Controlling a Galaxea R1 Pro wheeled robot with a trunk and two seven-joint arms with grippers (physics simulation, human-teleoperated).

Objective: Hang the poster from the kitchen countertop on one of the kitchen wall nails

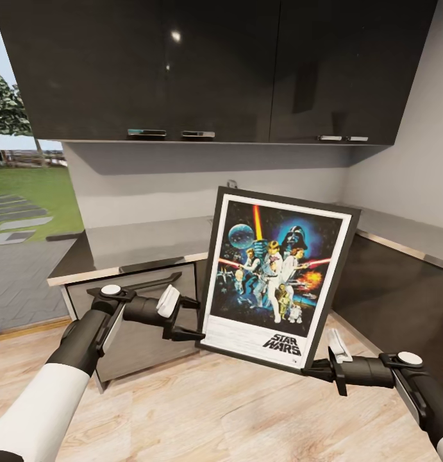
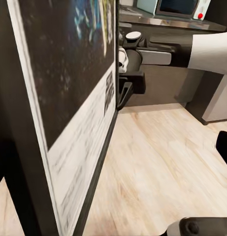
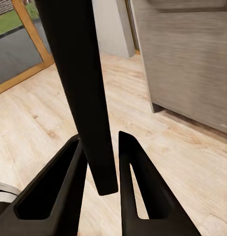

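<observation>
Right hand clamping poster [image 1: 275,276] edge

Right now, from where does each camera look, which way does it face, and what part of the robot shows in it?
Head view: from the robot's head, forward and down at the poster, the kitchen countertop; both arms, left gripper, right gripper.
Left wrist view: beside the left gripper, along the poster's face; the right gripper beyond.
Right wrist view: behind the right gripper, looking at the poster's edge, floor.
Shared: all three views show the poster.
</observation>
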